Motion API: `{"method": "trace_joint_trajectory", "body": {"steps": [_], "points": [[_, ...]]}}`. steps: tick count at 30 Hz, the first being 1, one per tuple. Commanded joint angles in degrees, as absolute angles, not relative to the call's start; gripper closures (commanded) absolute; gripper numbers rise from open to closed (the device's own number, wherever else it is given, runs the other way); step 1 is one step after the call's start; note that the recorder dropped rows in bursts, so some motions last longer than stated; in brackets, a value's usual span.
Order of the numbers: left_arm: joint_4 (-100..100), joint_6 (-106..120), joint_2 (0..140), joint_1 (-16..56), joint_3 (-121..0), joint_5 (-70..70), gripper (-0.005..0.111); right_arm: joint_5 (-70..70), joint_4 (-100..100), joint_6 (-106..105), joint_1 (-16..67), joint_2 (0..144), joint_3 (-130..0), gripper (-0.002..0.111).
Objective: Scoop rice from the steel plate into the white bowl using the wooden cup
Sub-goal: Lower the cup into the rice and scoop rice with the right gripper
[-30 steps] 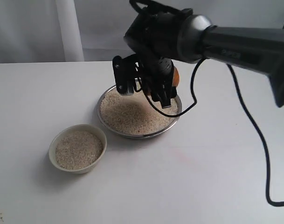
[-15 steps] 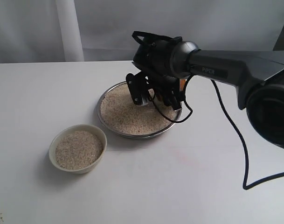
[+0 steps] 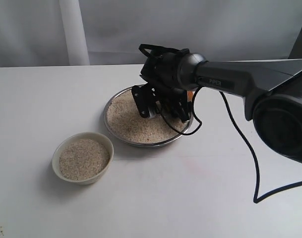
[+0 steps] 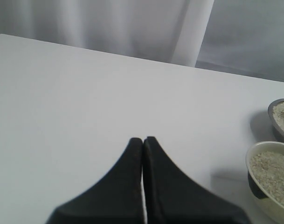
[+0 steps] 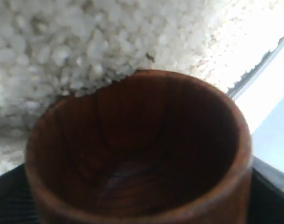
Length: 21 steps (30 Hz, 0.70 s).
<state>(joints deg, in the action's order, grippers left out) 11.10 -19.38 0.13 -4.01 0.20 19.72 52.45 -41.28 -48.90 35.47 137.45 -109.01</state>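
Wood, reddish-brown and polished: wooden cup (image 5: 137, 154), barrel-shaped, no handle. It is grasped by the right gripper (image 3: 163, 110), whose jaws are clenched on its sides. Black gripper parts show at both flanks of it in the right wrist view. The cup lies tipped over the steel plate (image 3: 141, 144) with its mouth toward the wrist camera. Its inside is dark and bare of grains, and its far lip presses against the rice (image 5: 86, 42). In the exterior view only an orange-brown sliver of the cup shows behind the gripper.

Steel plate: shiny silver, wide and shallow, with a raised rim. It stands near the middle of the white tabletop (image 3: 215, 198) and carries a broad, fairly even layer of beige rice. The right gripper sits low over the plate's far right part, its black arm reaching in from the right.

White bowl (image 3: 81, 179): cream ceramic, thick sloping walls, smaller than the plate. It stands near the plate but apart from it, toward the front left in the exterior view. Rice fills it to a little below the rim.

Left gripper (image 4: 142, 140): black, jaws pressed together tip to tip with nothing between them. It hangs over bare tabletop, and its wrist view shows the bowl and a piece of the plate's rim off to one side.

Black cable (image 3: 240, 144): runs from the right arm and loops down over the tabletop on the right.

Pale grey curtain (image 3: 41, 29): hangs behind the tabletop.
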Motion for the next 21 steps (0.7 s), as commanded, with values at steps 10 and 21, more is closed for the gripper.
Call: {"method": "trace_joint_trajectory", "body": {"steps": [10,21], "points": [[11.3,-19.5,0.0,-4.0,0.0,19.3,0.107,53.1,-38.0,-51.2,38.7,137.5,-109.5,0.108],[11.3,-19.5,0.0,-4.0,0.0,19.3,0.107,53.2,-33.0,-52.1,40.0,137.5,-109.5,0.108]]}}
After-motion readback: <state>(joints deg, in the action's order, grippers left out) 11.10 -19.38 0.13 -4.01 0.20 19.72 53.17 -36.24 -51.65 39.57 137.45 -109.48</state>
